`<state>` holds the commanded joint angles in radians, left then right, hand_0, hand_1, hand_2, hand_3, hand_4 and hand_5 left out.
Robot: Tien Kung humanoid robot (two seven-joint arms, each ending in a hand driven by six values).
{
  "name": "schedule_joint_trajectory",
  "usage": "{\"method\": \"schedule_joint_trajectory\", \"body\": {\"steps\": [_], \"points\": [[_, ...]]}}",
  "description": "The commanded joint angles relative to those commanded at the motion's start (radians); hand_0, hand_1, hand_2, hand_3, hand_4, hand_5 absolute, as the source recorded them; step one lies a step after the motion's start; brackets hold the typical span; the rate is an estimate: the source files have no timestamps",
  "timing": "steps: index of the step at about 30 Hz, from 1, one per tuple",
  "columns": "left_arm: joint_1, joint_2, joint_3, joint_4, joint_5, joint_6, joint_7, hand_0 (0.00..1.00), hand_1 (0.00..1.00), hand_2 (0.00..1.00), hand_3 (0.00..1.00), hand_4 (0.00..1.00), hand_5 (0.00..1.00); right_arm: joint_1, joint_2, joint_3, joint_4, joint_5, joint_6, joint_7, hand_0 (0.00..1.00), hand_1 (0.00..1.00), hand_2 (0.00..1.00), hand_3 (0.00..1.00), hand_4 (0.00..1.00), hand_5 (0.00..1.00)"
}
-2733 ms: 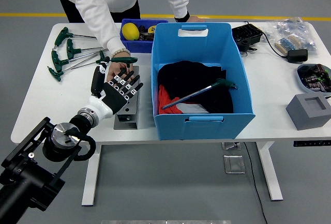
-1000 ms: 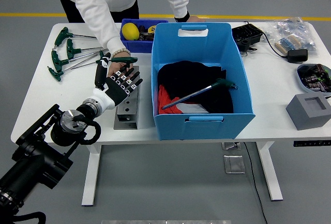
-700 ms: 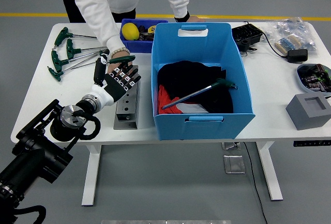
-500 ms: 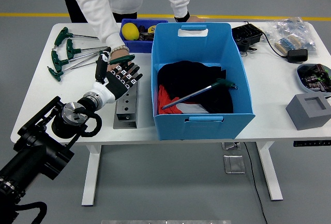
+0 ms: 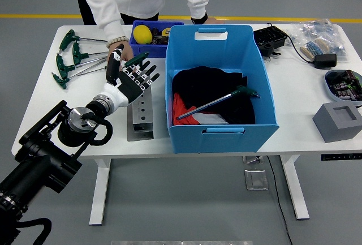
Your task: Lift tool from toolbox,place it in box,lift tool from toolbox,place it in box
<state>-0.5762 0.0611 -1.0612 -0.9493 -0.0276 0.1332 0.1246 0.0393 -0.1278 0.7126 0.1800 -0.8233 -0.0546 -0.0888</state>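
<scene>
- The robot's left hand (image 5: 131, 79) has its fingers (image 5: 148, 74) spread wide, holding nothing.
- A green-handled metal tool (image 5: 136, 61) sits at its fingertips, over the grey metal block (image 5: 139, 117).
- A person's hand (image 5: 118, 52) is right beside it.
- Another green-handled tool (image 5: 218, 101) lies in the big blue plastic box (image 5: 220, 126).

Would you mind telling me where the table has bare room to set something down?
Bare table lies between the blue box and the grey block, and at the near left corner. Crowded: the green T-handle wrenches and left hand.
</scene>
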Motion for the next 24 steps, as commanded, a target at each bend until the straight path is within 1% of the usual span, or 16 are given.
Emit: {"method": "schedule_joint_trajectory", "body": {"steps": [1, 2, 8, 9, 14, 15, 16, 24], "points": [[0.001, 0.002, 0.001, -0.01, -0.001, 0.003, 0.0, 0.818, 0.792, 0.918, 0.89, 0.815, 0.815, 0.0, 0.0, 0.001, 0.0, 0.0, 0.0, 0.0, 0.7, 0.691, 0.76, 0.625, 0.873, 0.691], [0.002, 0.004, 0.002, -0.018, -0.002, 0.005, 0.001, 0.816, 0.795, 0.912, 0.862, 0.814, 0.81, 0.0, 0.0, 0.002, 0.0, -0.001, 0.0, 0.0, 0.7, 0.691, 0.76, 0.625, 0.873, 0.692], [0.001, 0.015, 0.017, -0.079, -0.014, 0.011, 0.003, 0.816, 0.795, 0.912, 0.862, 0.814, 0.81, 0.001, 0.0, 0.005, 0.0, -0.002, -0.001, 0.0, 0.7, 0.691, 0.76, 0.625, 0.873, 0.692], [0.0, 0.016, 0.018, -0.087, -0.015, 0.012, 0.004, 0.811, 0.8, 0.91, 0.847, 0.815, 0.812, 0.001, 0.001, 0.005, 0.0, -0.003, -0.001, 0.0, 0.7, 0.692, 0.76, 0.625, 0.874, 0.691], [-0.001, 0.019, 0.02, -0.144, -0.016, 0.026, 0.01, 0.811, 0.8, 0.91, 0.847, 0.815, 0.812, 0.0, 0.001, 0.008, 0.0, -0.001, -0.003, 0.0, 0.7, 0.692, 0.76, 0.625, 0.874, 0.691], [-0.001, 0.019, 0.02, -0.154, -0.017, 0.027, 0.011, 0.775, 0.793, 0.91, 0.829, 0.816, 0.81, -0.001, 0.002, 0.009, 0.0, -0.001, -0.003, 0.0, 0.699, 0.691, 0.76, 0.625, 0.875, 0.693], [-0.002, 0.019, 0.02, -0.164, -0.018, 0.028, 0.012, 0.775, 0.793, 0.91, 0.829, 0.816, 0.81, -0.001, 0.002, 0.009, 0.0, -0.001, -0.003, 0.0, 0.699, 0.691, 0.76, 0.625, 0.875, 0.693], [-0.013, 0.021, 0.024, -0.214, -0.029, 0.03, 0.014, 0.776, 0.796, 0.908, 0.829, 0.816, 0.807, -0.001, 0.002, 0.008, 0.0, 0.0, -0.002, -0.001, 0.699, 0.691, 0.759, 0.625, 0.874, 0.693]]}}
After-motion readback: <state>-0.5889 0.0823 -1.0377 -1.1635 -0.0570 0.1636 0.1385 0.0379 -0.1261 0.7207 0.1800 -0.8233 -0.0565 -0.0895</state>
